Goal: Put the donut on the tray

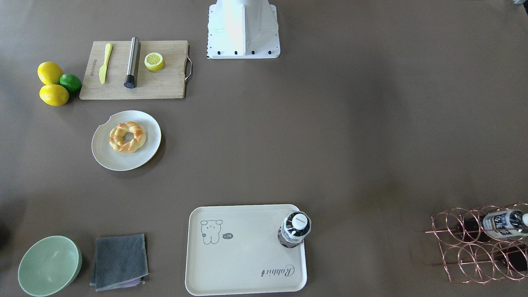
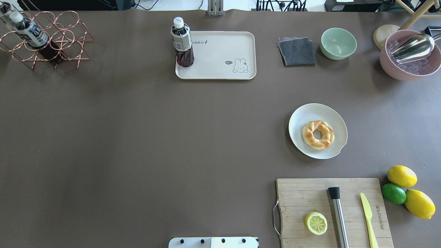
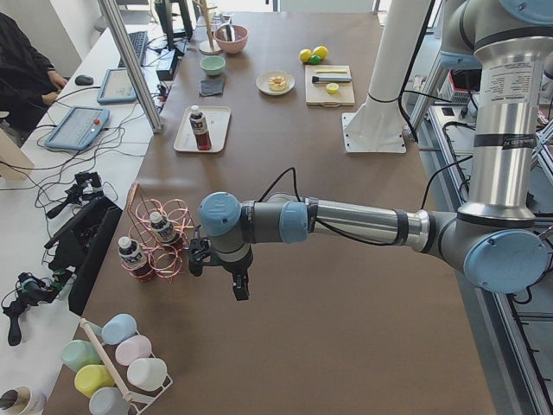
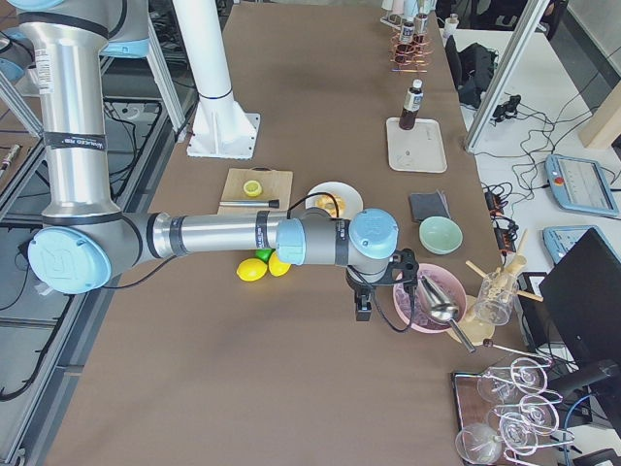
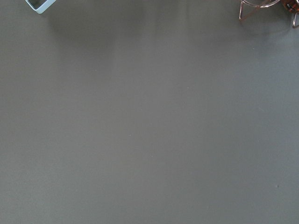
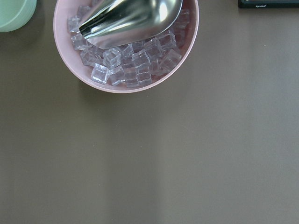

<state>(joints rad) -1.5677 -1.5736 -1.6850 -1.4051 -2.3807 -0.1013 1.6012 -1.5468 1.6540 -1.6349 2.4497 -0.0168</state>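
Note:
The donut is a golden twisted ring that lies on a round off-white notched plate; it also shows in the overhead view. The cream tray with the animal drawing and "Rabbit" script lies at the table's far edge, with a dark bottle standing on one corner. My left gripper hangs over bare table near the wire rack, far from the donut. My right gripper hangs next to the pink ice bowl. Both show only in the side views, so I cannot tell whether they are open or shut.
A wooden cutting board holds a halved lemon, a steel tube and a yellow knife. Two lemons and a lime lie beside it. A green bowl, a grey cloth, a pink ice bowl with scoop and a copper wire rack stand along the far edge.

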